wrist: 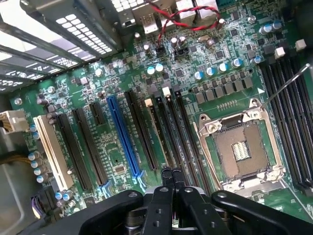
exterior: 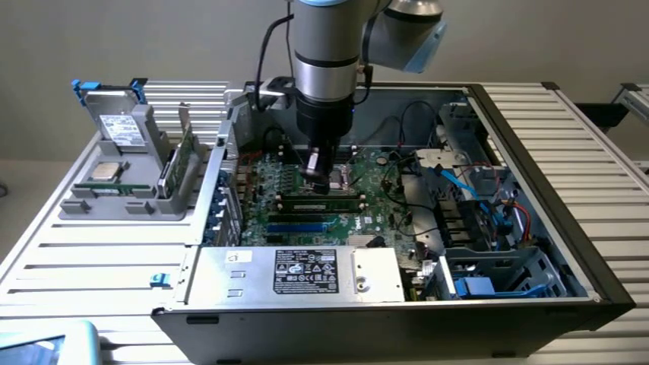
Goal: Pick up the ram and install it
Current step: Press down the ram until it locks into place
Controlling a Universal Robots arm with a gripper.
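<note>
sitting in one of the long memory slots, as best i can tell, the ram [exterior: 322, 202] stands on edge along the motherboard [exterior: 381, 224] in the middle of the open computer case [exterior: 527, 152]. in the wrist view i see the ram [wrist: 157, 134] edge-on, a thin strip running between dark slots, with a pale tab at its far end. whether it is fully seated i cannot tell.

my gripper [exterior: 316, 173] hangs straight down over that slot, fingers pressed together with nothing between them. in the wrist view my gripper [wrist: 171, 174] has its closed tips right above the near end of the ram; i cannot tell if they touch it.

just beside the ram slots sits the processor socket [wrist: 242, 149], its frame open and its contacts bare. on the other side is a blue expansion slot [wrist: 122, 137] among black ones. the case also holds a silver power supply box [exterior: 294, 274] with a black label along its near wall, and drive bays with blue cables on the exterior view's right.

well apart, on the exterior view's left, a grey holder [exterior: 121, 207] stands on the slatted table [exterior: 81, 258]. in it are a grey drive [exterior: 124, 129] upright at the back, a square silver processor chip [exterior: 106, 170] lying in front, and a green board [exterior: 182, 163] standing on edge in the side nearest the case.
</note>
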